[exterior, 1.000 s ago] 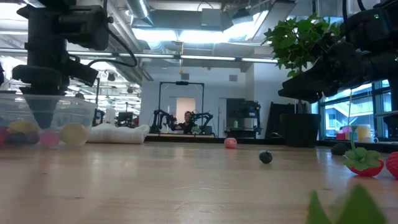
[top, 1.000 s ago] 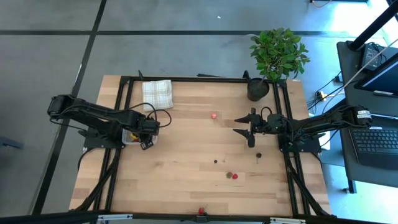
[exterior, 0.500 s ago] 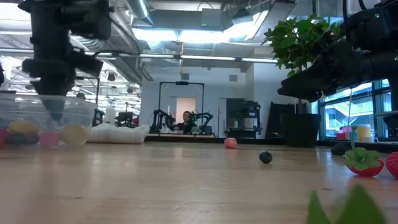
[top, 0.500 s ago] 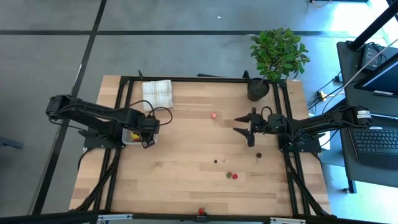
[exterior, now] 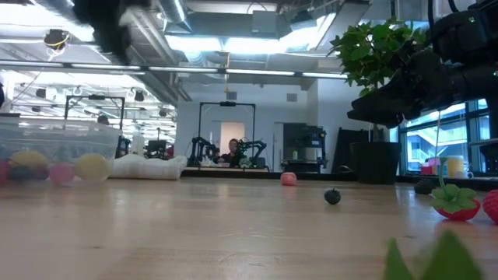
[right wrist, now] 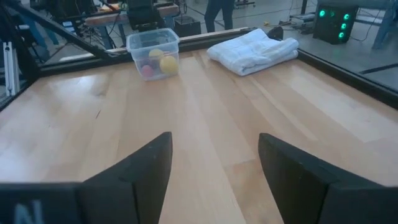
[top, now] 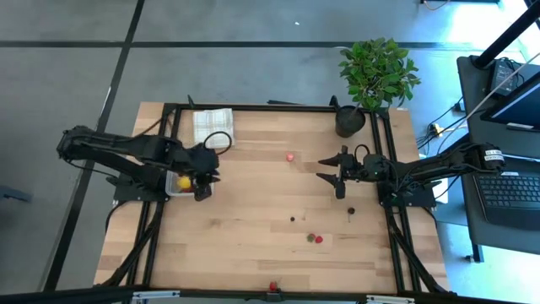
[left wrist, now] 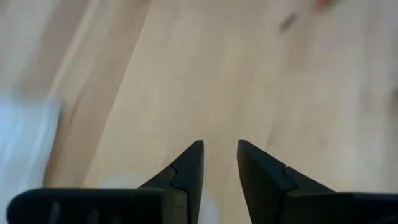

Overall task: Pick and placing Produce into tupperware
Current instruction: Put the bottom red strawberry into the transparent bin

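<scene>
Wooden planks make up the table point(top: 253, 245), framed by black rails, with a potted plant point(top: 375, 72) at one far corner and a folded checked cloth point(top: 213, 127) near the other. Just beside that cloth, toward the near edge, sits the clear tupperware point(right wrist: 153, 52), already holding a yellow lemon point(right wrist: 168, 63) and a pink piece point(right wrist: 148, 70). The left gripper point(left wrist: 219, 163) hangs right at the container's side, its fingers a narrow gap apart and holding nothing. The right gripper point(right wrist: 214, 168) waits well apart across the table, fingers spread wide and empty.

Loose produce lies out well clear of the container: a pink strawberry point(top: 289, 156) toward the middle, two dark cherries point(top: 293, 219), a red pair point(top: 315, 239) and one more red piece point(top: 272, 287) at the near edge.

My worry is the left arm. It is close enough to the light container that a careless swing could knock or tip it, spilling what's inside. Those round cherries could also roll off if nudged rather than pinched squarely.

Compared with a second ago, the left gripper has lifted up out of the tupperware and swung slightly toward the table's centre, leaving the lemon uncovered from above. The right arm hasn't budged.
</scene>
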